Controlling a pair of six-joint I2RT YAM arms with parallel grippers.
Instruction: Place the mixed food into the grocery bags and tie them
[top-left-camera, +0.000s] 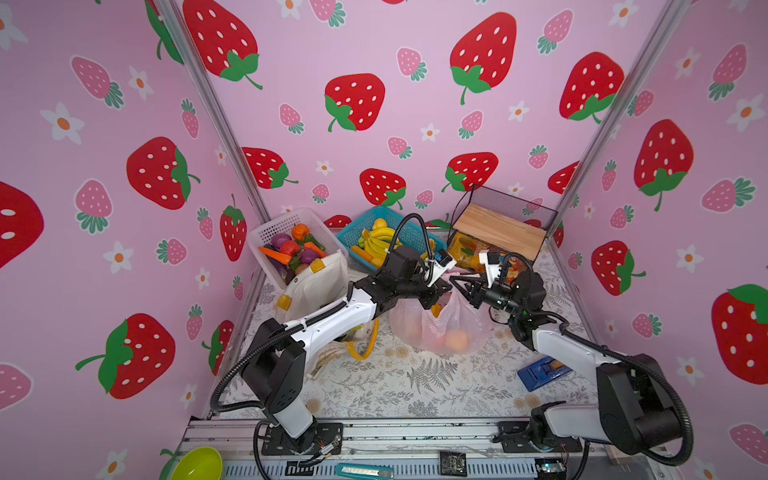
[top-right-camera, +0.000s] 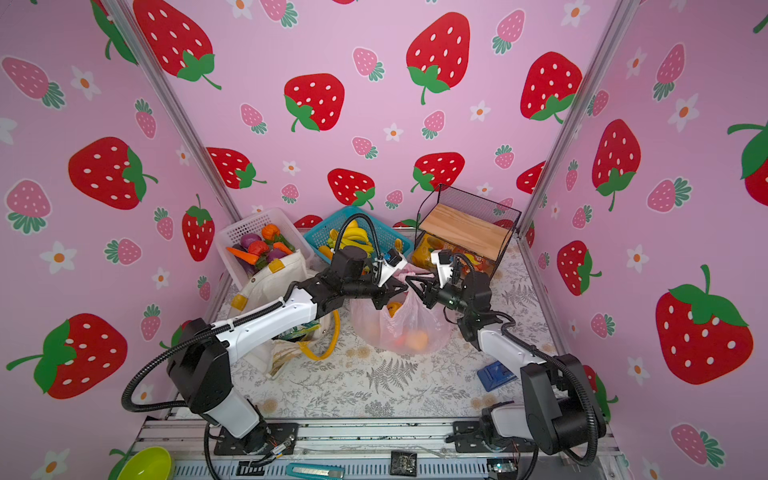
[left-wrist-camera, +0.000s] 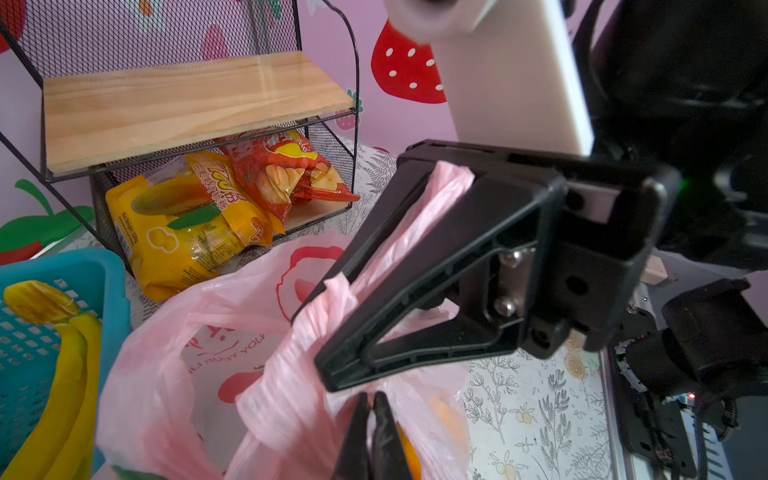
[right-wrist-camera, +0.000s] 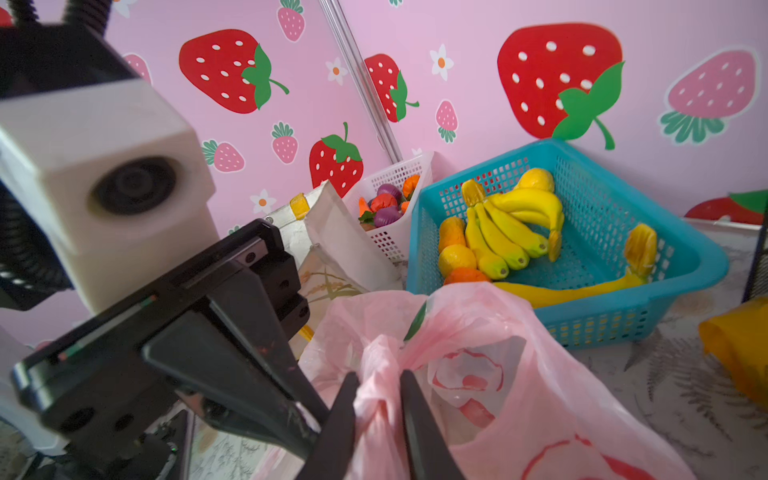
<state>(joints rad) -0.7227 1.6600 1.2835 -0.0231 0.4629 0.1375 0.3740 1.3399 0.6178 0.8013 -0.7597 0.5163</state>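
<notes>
Two arms meet over the middle of the table (top-left-camera: 415, 386), both tools at the gathered top of the one pink bag (top-left-camera: 415, 328). The bag stands between them, near the blue basket (right-wrist-camera: 602, 316) and in front of the rack (top-left-camera: 519, 203). The right gripper (right-wrist-camera: 378, 376) is clamped on a twisted strand of the bag's top. Pink film fills the gap between its two fingers (right-wrist-camera: 419, 419), and in the left wrist view the same strand runs up along its jaw. The left gripper (left-wrist-camera: 369, 401) has its two fingers (left-wrist-camera: 357, 432) pressed together just beside that strand. It may pinch a fold of film, but its tips sit too close to the lens to tell. Through the film two oranges (top-left-camera: 456, 340) show, one low in the bag and one near its mouth. The one tote (top-left-camera: 316, 282) lies slumped under the left arm (top-left-camera: 328, 324), with one yellow handle (top-left-camera: 365, 349) looping onto the table. Behind it stand two baskets. The white basket (top-left-camera: 274, 226) holds two carrots (top-left-camera: 274, 254), two onions (top-left-camera: 280, 240) and a tomato (top-left-camera: 289, 248) among its vegetables. The blue one holds two banana bunches (right-wrist-camera: 511, 224) and a few round fruits (right-wrist-camera: 457, 258). The rack has one wooden shelf (top-left-camera: 498, 228), with two snack packs (left-wrist-camera: 183, 232) under it, one yellow and one red. One blue object (top-left-camera: 542, 372) lies by the right arm (top-left-camera: 569, 349).
</notes>
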